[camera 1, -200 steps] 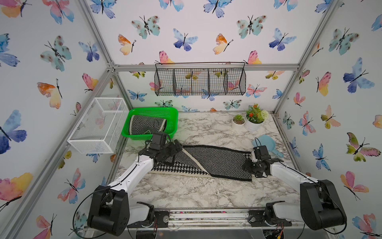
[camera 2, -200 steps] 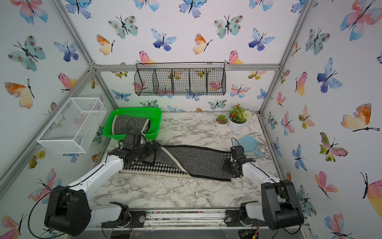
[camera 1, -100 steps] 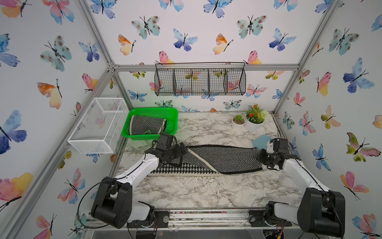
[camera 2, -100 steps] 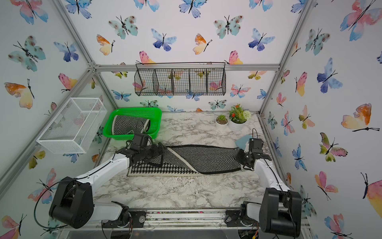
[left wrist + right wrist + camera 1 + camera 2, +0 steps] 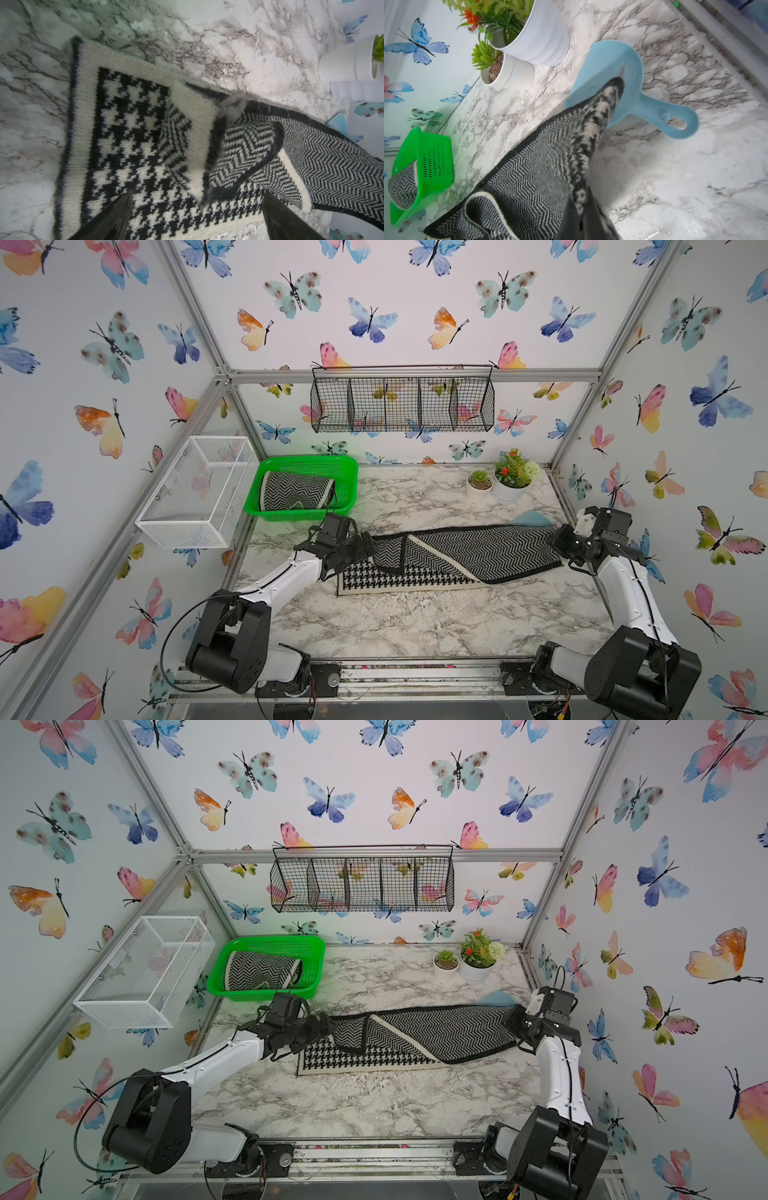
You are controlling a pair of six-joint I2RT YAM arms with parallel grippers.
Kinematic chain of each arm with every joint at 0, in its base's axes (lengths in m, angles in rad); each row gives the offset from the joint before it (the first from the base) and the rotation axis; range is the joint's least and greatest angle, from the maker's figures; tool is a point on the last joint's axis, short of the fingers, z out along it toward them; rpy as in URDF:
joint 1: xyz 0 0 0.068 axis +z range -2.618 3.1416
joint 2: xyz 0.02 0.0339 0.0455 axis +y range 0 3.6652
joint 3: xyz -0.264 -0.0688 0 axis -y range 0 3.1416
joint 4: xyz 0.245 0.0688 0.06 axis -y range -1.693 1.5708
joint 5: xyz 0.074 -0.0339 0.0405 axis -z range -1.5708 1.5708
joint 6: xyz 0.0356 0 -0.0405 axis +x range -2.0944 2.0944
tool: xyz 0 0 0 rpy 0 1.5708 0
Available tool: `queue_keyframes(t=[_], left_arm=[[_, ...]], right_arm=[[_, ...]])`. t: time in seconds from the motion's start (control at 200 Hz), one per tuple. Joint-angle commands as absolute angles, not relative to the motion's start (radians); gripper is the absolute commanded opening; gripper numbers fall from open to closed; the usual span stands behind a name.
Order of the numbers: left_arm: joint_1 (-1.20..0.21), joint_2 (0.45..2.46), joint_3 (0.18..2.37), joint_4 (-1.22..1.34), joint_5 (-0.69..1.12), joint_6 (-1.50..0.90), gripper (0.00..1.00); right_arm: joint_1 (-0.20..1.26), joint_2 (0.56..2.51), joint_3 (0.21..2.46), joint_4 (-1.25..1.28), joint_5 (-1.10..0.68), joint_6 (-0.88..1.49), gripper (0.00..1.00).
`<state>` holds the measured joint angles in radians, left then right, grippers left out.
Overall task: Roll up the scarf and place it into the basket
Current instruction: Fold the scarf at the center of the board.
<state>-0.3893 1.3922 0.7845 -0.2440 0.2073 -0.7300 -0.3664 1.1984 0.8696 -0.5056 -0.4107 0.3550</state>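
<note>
A black-and-white scarf (image 5: 465, 556) with herringbone and houndstooth sides lies stretched across the marble table in both top views, partly folded over itself. My right gripper (image 5: 557, 543) is shut on its right end, and the knit edge shows pinched between the jaws in the right wrist view (image 5: 581, 207). My left gripper (image 5: 369, 548) hovers open over the scarf's left end. Its dark fingers (image 5: 112, 218) straddle the houndstooth part, with a raised folded corner (image 5: 193, 135) ahead of them. The green basket (image 5: 307, 460) stands at the back left.
A rolled herringbone scarf (image 5: 297, 493) lies inside the basket. A blue scoop (image 5: 633, 87) lies under the scarf's right end. Two white plant pots (image 5: 509, 491) stand at the back right. A white mesh box (image 5: 195, 493) hangs on the left wall, a black wire rack (image 5: 403, 404) on the back wall.
My right gripper shut on the scarf's right end and pulled it rightward and back, stretching the scarf out. My left gripper, still open, shifted right over the scarf's left end.
</note>
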Motion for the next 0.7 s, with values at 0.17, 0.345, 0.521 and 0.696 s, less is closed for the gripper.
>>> queue_keyframes(t=[0.17,0.345,0.521,0.696], left_arm=[[-0.411,1.504,0.863,-0.266,0.122,-0.702,0.89],[-0.405,1.564,0.921,-0.279,0.099,-0.698,0.17],[-0.357,1.61,0.979,-0.323,0.117,-0.655,0.0],[-0.255,1.618,0.979,-0.307,0.233,-0.6,0.0]], right_arm=[[-0.368,1.183,0.815,-0.479,-0.489,0.351,0.02],[-0.369,1.174,0.821,-0.496,-0.48,0.342,0.02],[-0.369,1.158,0.846,-0.513,-0.45,0.338,0.01],[-0.368,1.162,0.869,-0.526,-0.446,0.341,0.01]])
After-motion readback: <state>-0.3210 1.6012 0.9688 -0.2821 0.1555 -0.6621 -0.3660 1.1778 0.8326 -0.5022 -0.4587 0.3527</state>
